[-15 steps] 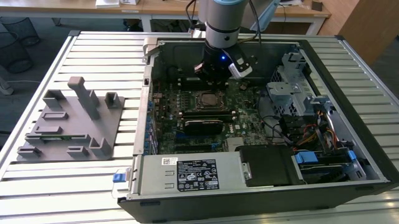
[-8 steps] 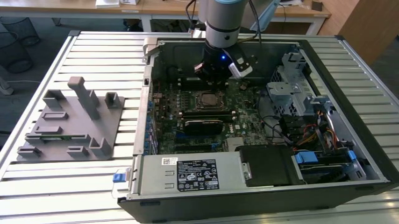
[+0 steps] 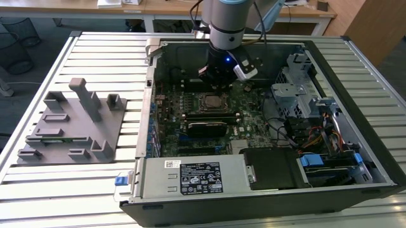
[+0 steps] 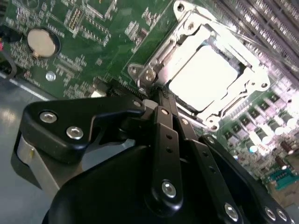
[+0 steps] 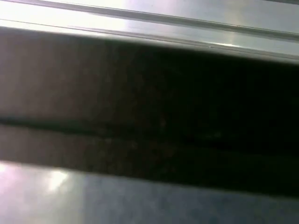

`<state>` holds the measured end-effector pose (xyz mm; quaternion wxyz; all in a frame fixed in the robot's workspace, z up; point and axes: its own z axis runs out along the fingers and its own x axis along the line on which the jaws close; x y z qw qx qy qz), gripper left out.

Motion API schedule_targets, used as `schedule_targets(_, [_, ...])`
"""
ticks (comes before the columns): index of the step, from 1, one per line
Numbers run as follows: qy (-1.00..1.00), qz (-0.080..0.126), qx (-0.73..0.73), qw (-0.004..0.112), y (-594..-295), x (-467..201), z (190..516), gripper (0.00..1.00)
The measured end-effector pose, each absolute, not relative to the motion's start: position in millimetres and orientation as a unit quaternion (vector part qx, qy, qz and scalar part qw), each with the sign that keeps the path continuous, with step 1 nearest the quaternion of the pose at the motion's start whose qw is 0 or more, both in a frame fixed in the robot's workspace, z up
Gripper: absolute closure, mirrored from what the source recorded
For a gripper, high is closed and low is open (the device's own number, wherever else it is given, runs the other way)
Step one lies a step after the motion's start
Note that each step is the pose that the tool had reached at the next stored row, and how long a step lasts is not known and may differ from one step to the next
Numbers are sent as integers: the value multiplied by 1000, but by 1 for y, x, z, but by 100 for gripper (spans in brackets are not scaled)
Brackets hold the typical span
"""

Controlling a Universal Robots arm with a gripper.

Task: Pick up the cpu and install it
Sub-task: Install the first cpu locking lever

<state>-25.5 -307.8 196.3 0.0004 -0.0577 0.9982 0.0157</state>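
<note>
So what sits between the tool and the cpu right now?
In the second wrist view, the socket's metal frame edge lies between the tool and the cpu; the tool's tips sit right at that edge.

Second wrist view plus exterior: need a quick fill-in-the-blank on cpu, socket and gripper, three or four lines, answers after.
1. In the second wrist view the cpu sits inside the metal frame of the ____.
2. The board around the socket is coloured ____.
3. In the exterior view the arm reaches down into the open computer ____.
4. The round silver coin cell lies on the ____.

Missing words: socket; green; case; motherboard
</note>
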Motion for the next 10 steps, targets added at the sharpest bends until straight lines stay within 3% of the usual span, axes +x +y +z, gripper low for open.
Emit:
schedule_targets(7, [998,12,-58,-2,-308,-25,194,89])
schedule_targets(10, [998,34,-58,-1,-309,-25,194,89])
